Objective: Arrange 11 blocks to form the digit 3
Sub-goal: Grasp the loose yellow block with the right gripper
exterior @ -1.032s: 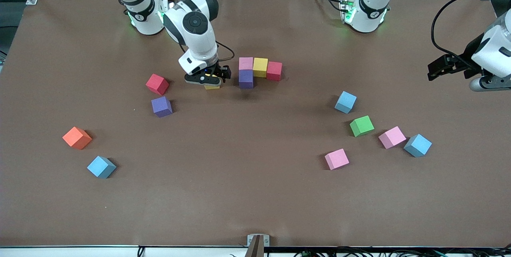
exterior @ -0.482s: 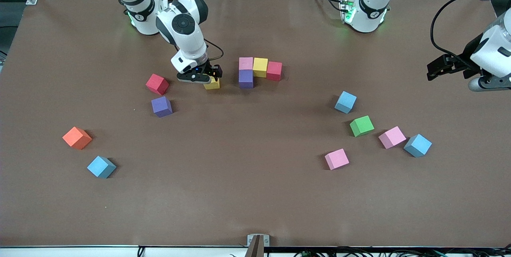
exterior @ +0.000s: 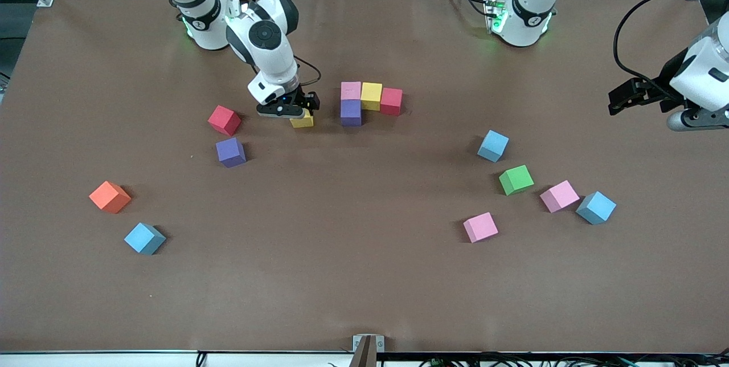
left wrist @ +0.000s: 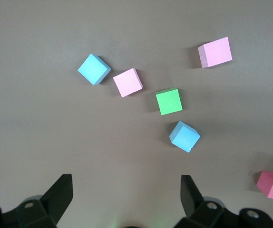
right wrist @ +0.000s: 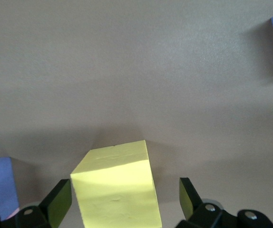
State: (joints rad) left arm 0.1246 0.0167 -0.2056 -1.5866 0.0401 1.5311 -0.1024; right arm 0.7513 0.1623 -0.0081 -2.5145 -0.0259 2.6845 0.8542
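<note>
My right gripper [exterior: 285, 109] is low and open around a loose yellow block [exterior: 302, 121], which fills most of the gap between the fingers [right wrist: 60, 197] in the right wrist view, with space at each side. Beside it, four blocks touch: pink [exterior: 351, 90], yellow [exterior: 371, 95], red [exterior: 391, 100] and purple [exterior: 351, 113]. Loose red [exterior: 224, 120] and purple [exterior: 230, 152] blocks lie toward the right arm's end. Light blue [exterior: 493, 145], green [exterior: 516, 179] and two pink blocks [exterior: 559, 195] [exterior: 480, 227] lie toward the left arm's end. My left gripper [exterior: 625, 96] [left wrist: 126, 185] waits open and empty above that end.
An orange cube [exterior: 110, 196] and a light blue cube [exterior: 144, 238] sit near the right arm's end, nearer the front camera. Another light blue cube [exterior: 596, 207] lies beside the pink one. A metal bracket [exterior: 368, 344] sits at the table's front edge.
My right gripper has shifted toward the right arm's end, so more of the loose yellow block shows. The left arm has barely moved.
</note>
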